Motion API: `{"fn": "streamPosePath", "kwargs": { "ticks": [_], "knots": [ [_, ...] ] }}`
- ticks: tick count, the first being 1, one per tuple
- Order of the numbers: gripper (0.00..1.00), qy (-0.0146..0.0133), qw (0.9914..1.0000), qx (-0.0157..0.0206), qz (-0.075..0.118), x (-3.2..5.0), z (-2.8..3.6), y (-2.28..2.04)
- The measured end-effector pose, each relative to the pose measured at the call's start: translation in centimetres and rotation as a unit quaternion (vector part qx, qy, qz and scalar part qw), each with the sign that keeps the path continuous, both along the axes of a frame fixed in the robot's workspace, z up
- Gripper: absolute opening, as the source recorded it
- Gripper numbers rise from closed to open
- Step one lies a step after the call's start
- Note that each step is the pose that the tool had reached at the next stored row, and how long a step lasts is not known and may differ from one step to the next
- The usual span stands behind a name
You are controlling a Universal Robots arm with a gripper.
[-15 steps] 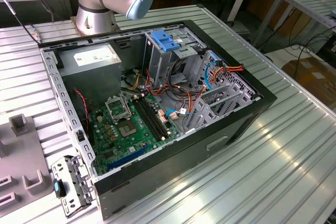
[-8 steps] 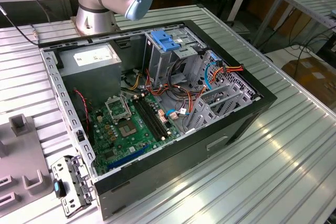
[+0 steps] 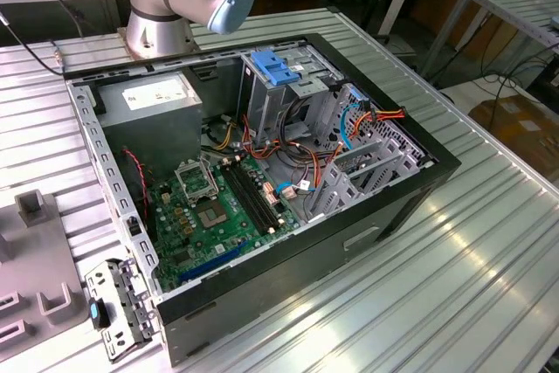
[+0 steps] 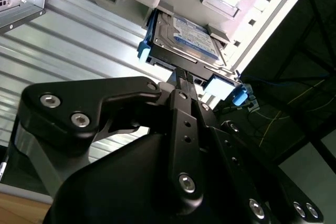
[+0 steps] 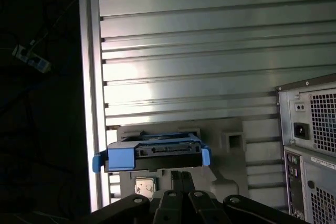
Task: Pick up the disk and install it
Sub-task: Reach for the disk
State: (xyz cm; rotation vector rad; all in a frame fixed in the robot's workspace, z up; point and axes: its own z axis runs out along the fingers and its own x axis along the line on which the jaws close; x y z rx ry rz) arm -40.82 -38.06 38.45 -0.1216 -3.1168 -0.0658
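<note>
Disk, with blue side rails, lies on the grey fixture plate in the first wrist view. Its near edge is just at the tips of the gripper, whose jaws are drawn together. In the exterior view that plate sits on the ribbed table at about 8 o'clock from the open computer case.
</note>
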Motion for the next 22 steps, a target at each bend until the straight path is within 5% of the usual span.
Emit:
{"fn": "streamPosePath", "kwargs": {
  "ticks": [22],
  "knots": [
    [0.11,0.0000,1.00000,0.0000,0.000,-1.26,-0.01,0.00]
  ]
}}
